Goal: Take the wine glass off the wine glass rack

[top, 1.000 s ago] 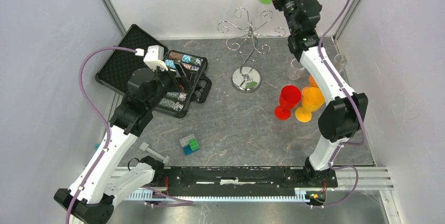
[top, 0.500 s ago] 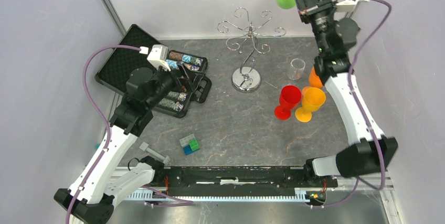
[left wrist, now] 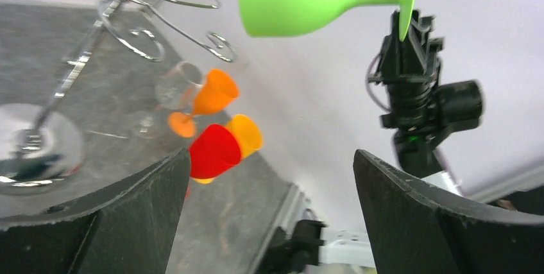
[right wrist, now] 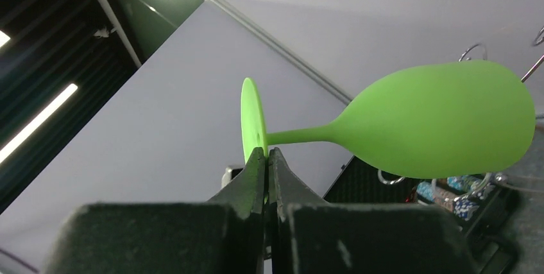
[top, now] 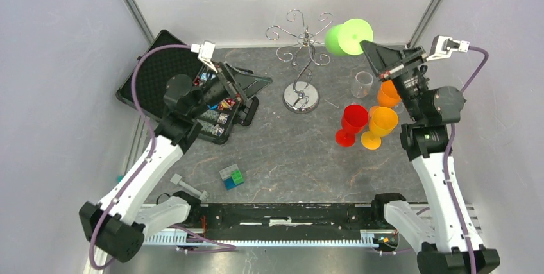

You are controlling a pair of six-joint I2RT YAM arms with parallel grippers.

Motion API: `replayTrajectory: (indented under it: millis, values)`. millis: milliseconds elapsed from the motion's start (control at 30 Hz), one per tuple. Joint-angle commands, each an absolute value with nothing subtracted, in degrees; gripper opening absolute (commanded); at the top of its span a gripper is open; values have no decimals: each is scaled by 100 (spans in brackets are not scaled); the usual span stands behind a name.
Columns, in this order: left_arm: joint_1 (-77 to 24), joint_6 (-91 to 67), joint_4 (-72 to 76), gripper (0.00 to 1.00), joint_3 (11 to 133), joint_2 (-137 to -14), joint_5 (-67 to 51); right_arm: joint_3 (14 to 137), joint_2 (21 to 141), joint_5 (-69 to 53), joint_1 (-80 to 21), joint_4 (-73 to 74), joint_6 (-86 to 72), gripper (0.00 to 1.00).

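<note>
The green wine glass (top: 346, 36) is off the rack and lies sideways in the air, just right of the rack's scroll arms. My right gripper (top: 370, 48) is shut on the rim of its foot; the right wrist view shows the fingers pinching the foot disc (right wrist: 253, 123) with the bowl (right wrist: 449, 120) pointing away. The silver wine glass rack (top: 301, 49) stands on its round mirrored base (top: 301, 99), with nothing hanging on it. My left gripper (top: 256, 81) is open and empty, raised left of the rack and facing it; its view shows the glass (left wrist: 289, 1) and the rack (left wrist: 128, 30).
A red glass (top: 353, 120), two orange glasses (top: 382, 123) (top: 388, 94) and a clear glass (top: 362, 83) stand right of the rack. An open black case (top: 154, 75) with small items lies at back left. Green and blue blocks (top: 231, 176) sit near the front.
My right arm has swung toward the front and a little to the right, carrying the green glass from high at the back to beside the rack. My left gripper has risen and turned toward the rack.
</note>
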State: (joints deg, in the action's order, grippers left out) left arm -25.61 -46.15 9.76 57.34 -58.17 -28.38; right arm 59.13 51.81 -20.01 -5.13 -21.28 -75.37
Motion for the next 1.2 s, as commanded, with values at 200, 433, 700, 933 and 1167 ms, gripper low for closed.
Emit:
replayTrajectory:
  millis: [200, 433, 700, 933, 1167]
  values:
    - [-3271, -7315, 3690, 100, 5885, -7050, -3247, 5566, 3493, -2576, -502, -2070, -8082, 0]
    - [-3720, -7741, 4411, 94, 6374, -7729, -3284, 5186, 3189, -2909, -501, -2412, -8839, 0]
    - [-3990, -7797, 4514, 90, 6690, -8033, -3323, 5038, 3078, -3041, -500, -2576, -9170, 0]
    - [-4062, -7873, 4526, 89, 6813, -8066, -3330, 4869, 3029, -3052, -500, -2602, -9299, 0]
    - [-4093, -7982, 4718, 86, 6961, -8062, -3496, 4570, 2993, -3046, -501, -2646, -9413, 0]
